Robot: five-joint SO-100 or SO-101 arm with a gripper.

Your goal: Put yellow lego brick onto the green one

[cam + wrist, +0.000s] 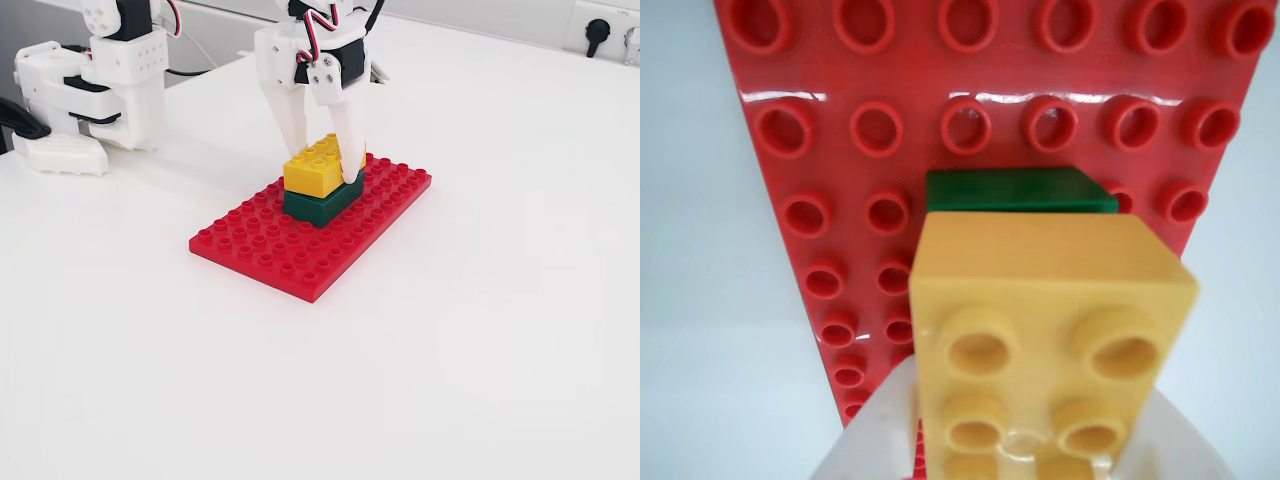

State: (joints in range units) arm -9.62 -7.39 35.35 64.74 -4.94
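A white table [480, 330] fills the fixed view, with a wall socket [598, 32] at its far right edge and a second white robot unit [90, 80] at far left. Near the middle lies a flat red studded baseplate [290, 255], long axis running near-left to far-right. On its far half sits the green brick [315, 207], and the yellow lego brick [312, 172] rests directly on top of it. The white gripper [322, 150] comes down from the far side, its two fingers narrowed against the yellow brick's sides, gripping it. In the wrist view the yellow brick [1040, 320] fills the foreground between the pale fingers [875, 430], a green edge [1015, 190] showing beyond it.
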